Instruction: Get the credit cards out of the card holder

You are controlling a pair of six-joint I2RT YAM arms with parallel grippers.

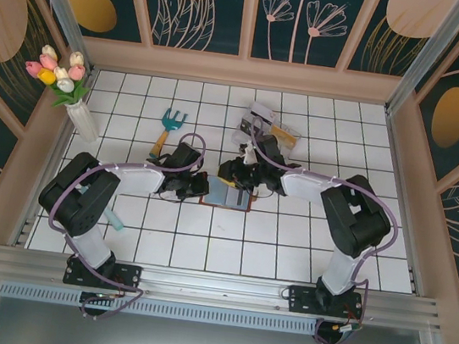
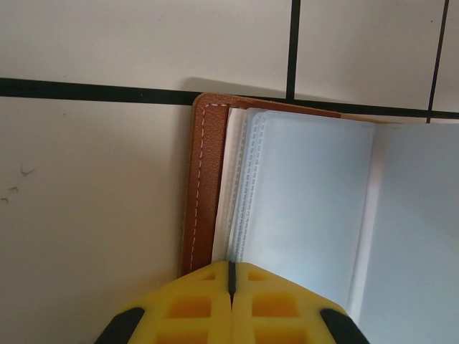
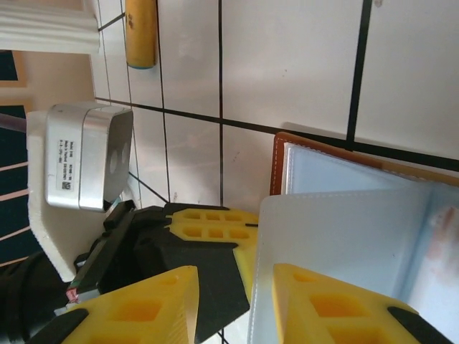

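Note:
The reddish-brown card holder [image 1: 228, 196] lies open on the white tiles between both grippers, its blue-grey pocket pages up [image 2: 308, 208]. My left gripper [image 2: 231, 266] is shut, its yellow tips meeting over the holder's near edge beside the stitched leather border [image 2: 201, 186]; whether a page is pinched I cannot tell. My right gripper [image 3: 237, 301] is open at the opposite side, and a lifted translucent pocket page [image 3: 337, 229] has its edge standing between the two fingers. The left gripper's fingers [image 3: 215, 222] lie against the holder's edge there. A credit card shows in the holder's right-hand pocket.
A teal-headed garden fork [image 1: 167, 129] lies behind the left arm, its yellow handle [image 3: 140, 32] near the white vase [image 1: 81, 117] of tulips. A clear plastic pack [image 1: 271, 128] sits behind the right gripper. Wooden walls ring the tiled floor.

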